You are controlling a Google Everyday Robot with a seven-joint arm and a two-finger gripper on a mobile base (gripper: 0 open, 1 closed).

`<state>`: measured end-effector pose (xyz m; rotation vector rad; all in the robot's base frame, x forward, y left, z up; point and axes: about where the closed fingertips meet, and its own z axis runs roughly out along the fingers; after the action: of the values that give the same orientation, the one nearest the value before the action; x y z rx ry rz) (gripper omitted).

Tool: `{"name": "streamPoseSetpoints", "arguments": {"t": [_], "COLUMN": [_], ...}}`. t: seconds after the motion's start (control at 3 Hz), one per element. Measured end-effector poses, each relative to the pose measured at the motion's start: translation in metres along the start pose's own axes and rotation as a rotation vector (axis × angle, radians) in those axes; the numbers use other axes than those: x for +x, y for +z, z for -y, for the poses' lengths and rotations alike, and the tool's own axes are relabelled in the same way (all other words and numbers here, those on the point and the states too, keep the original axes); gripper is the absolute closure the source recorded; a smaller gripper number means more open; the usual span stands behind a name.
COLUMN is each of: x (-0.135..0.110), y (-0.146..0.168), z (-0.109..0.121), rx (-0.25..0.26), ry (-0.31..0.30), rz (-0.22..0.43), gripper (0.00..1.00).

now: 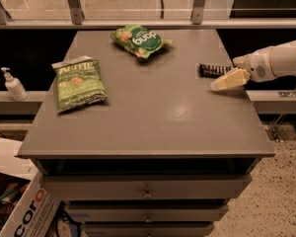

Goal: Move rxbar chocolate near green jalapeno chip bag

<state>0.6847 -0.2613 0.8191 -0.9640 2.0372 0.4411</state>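
Note:
The rxbar chocolate (213, 69), a slim dark bar, lies near the right edge of the grey cabinet top (153, 107). My gripper (230, 75) reaches in from the right on a white arm; its cream fingertip (229, 80) rests just in front of the bar's right end. The green jalapeno chip bag (78, 83), light green with a white top band, lies flat on the left side, far from the bar.
A darker green puffy bag (140, 40) lies at the back centre. A white pump bottle (13, 85) stands on the ledge to the left. A cardboard box (19, 211) sits on the floor at lower left. Drawers (147, 191) front the cabinet.

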Motion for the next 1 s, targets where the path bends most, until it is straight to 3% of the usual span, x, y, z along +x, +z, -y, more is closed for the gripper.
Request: {"name": "streamPoseSetpoints", "arguments": {"t": [1.0], "x": [0.007], "y": [0.0005], "z": [0.0005], "rx": [-0.01], "ry": [0.024], "rz": [0.005], "gripper": [0.85]}}
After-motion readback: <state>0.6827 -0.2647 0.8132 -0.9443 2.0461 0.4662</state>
